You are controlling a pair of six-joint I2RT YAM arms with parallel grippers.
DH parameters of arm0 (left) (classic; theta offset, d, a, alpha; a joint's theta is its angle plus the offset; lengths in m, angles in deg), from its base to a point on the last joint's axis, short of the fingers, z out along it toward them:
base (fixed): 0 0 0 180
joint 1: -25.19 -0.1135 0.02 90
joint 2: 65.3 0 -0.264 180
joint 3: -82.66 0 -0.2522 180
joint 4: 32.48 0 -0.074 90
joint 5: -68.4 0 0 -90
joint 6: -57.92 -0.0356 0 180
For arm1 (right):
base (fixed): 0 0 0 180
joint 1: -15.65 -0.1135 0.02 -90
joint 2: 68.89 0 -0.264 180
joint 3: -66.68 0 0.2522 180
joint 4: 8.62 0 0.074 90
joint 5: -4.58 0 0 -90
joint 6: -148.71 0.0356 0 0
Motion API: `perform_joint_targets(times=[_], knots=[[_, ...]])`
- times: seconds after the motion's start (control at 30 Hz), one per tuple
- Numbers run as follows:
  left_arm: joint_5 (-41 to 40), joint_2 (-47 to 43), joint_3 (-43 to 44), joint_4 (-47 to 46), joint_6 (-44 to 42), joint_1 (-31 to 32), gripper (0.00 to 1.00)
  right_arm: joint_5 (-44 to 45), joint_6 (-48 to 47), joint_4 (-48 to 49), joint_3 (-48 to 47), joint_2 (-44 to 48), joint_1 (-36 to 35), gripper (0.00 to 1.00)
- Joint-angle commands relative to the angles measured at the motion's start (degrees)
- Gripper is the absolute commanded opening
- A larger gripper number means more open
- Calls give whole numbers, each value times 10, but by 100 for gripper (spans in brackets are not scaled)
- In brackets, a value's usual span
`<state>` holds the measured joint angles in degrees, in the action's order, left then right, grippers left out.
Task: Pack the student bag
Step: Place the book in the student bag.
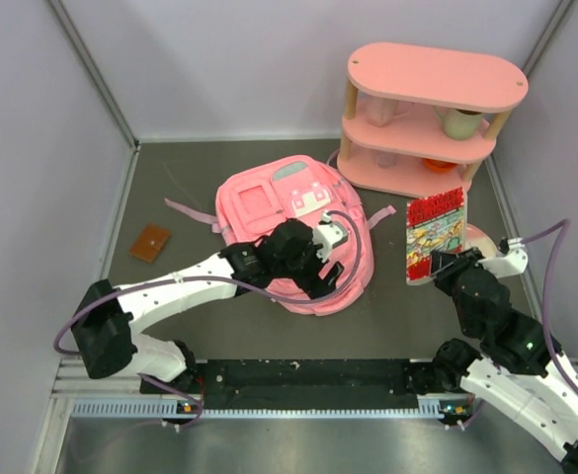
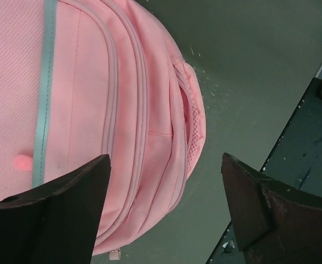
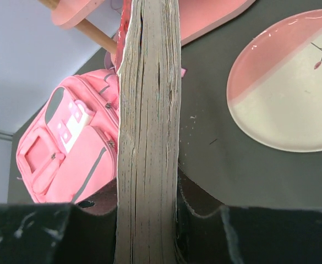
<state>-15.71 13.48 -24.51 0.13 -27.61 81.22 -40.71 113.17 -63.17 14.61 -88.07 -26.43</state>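
Fingers (image 2: 56, 214) of the left gripper (image 2: 166, 187) gape empty over the bag (image 2: 83, 82); right gripper (image 3: 148, 212) clamps a book (image 3: 149, 110) at the bag's 3 o'clock; bag looks closed, so opening it seems next

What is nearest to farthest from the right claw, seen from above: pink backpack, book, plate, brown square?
1. Book, held in the right claw.
2. Plate, just right of the book.
3. Pink backpack, in the middle, off to the left.
4. Brown square, far left.
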Motion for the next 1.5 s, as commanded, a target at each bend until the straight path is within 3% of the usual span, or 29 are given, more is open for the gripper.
perform_joint_targets(times=[0.0,0.17,0.47,0.8,0.83,0.9,1.07,1.13,1.27,1.4,1.47], knots=[[49,20,37,-11,-24,-1,84,28,7,10,-27,8,2,0],[85,76,63,22,-32,1,63,25,13,8,-26,5,2,0],[112,124,82,42,-34,7,57,21,21,5,-22,2,2,0],[48,176,99,74,-28,9,48,2,31,5,-20,-11,2,0],[45,178,102,79,-28,9,35,0,32,5,-19,-11,2,0],[43,175,100,77,-26,9,31,-1,35,5,-17,-12,2,0],[34,165,97,72,-24,9,0,-2,36,5,-16,-11,2,0],[26,150,98,68,-18,9,0,-2,35,5,-17,-11,3,0],[-44,101,96,53,5,8,0,-3,30,4,-19,-10,2,0],[-196,22,92,32,28,7,0,-6,29,4,-21,-8,2,0],[-224,-5,92,23,32,-2,0,-7,37,-4,-24,3,2,0]])
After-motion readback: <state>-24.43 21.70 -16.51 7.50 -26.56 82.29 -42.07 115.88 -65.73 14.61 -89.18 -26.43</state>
